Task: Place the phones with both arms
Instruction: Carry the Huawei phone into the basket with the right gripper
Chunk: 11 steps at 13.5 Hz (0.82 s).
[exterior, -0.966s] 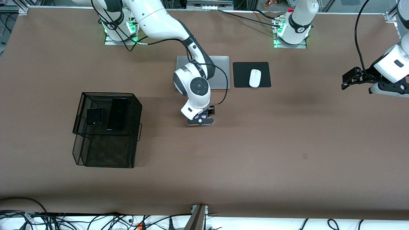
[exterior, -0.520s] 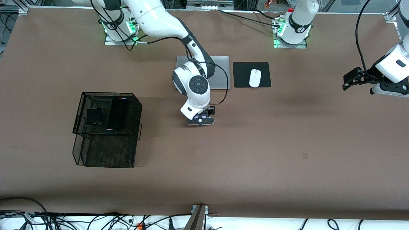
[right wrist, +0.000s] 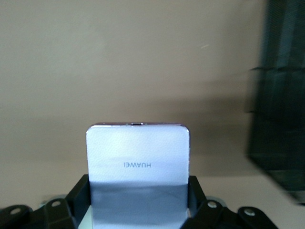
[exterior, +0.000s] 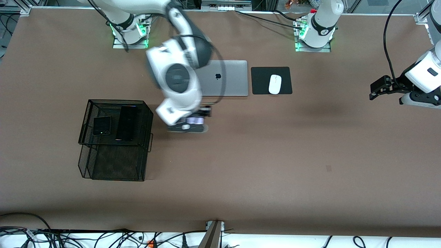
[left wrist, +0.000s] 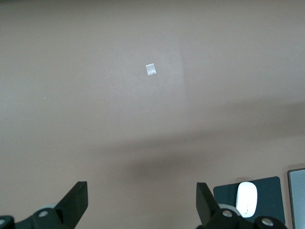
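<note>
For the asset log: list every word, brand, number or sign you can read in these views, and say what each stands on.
"HUAWEI": on the pale lavender-white phone held in the right gripper, seen upside down in the right wrist view.
Apple logo, a sign with no words: on the lid of the silver laptop.
Nothing readable on the two black phones in the mesh basket, on the white mouse, or near the left gripper.

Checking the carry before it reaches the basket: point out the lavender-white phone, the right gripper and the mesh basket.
lavender-white phone [right wrist: 137, 157], right wrist view, its back face
right gripper [exterior: 193, 122], front view, between the fingertips
mesh basket [exterior: 103, 162], front view, its front wall
</note>
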Tool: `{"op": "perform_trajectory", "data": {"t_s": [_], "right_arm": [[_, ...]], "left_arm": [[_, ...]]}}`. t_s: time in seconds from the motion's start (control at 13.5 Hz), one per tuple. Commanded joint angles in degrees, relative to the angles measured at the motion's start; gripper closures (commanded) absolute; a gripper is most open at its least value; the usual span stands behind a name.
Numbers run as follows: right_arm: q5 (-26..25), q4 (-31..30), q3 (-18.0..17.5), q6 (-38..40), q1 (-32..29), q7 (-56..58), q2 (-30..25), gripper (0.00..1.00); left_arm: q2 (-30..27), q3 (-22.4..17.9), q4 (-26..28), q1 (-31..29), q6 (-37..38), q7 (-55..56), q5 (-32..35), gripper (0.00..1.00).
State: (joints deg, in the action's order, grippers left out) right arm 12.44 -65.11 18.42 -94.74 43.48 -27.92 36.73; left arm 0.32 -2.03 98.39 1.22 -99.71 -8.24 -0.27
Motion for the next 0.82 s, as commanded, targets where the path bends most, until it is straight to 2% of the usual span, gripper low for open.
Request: {"op": "perform_trajectory", "data": {"t_s": [0.0, 0.15, 0.37, 0.52, 0.74], "right_arm": [[0.48, -0.28, -1.20, 2.63, -8.46, 9.77, -2.00, 0.95], [0.48, -0.28, -1.37, 2.63, -15.84, 17.17, -2.10, 0.95], [0.04, 0.16, -1.37, 0.44, -22.63, 25.44, -1.40, 0.95], [-0.13, 0.07, -1.37, -3.33, -26.06, 30.89, 0.53, 0.95], [-0.13, -0.36, -1.37, -10.26, -27.30, 31.88, 5.44, 0.95]], "left_arm": [[0.74, -0.25, -2.06, 0.54, 1.80, -0.90, 1.15, 0.00], [0.74, -0.25, -2.06, 0.45, 1.88, -0.90, 1.15, 0.00], [0.74, -0.34, -2.06, 0.36, 1.97, -0.90, 1.15, 0.00], [0.74, -0.25, -2.06, 0.45, 1.97, -0.90, 1.15, 0.00], [0.74, -0.34, -2.06, 0.27, 1.97, -0.98, 1.15, 0.00]]}}
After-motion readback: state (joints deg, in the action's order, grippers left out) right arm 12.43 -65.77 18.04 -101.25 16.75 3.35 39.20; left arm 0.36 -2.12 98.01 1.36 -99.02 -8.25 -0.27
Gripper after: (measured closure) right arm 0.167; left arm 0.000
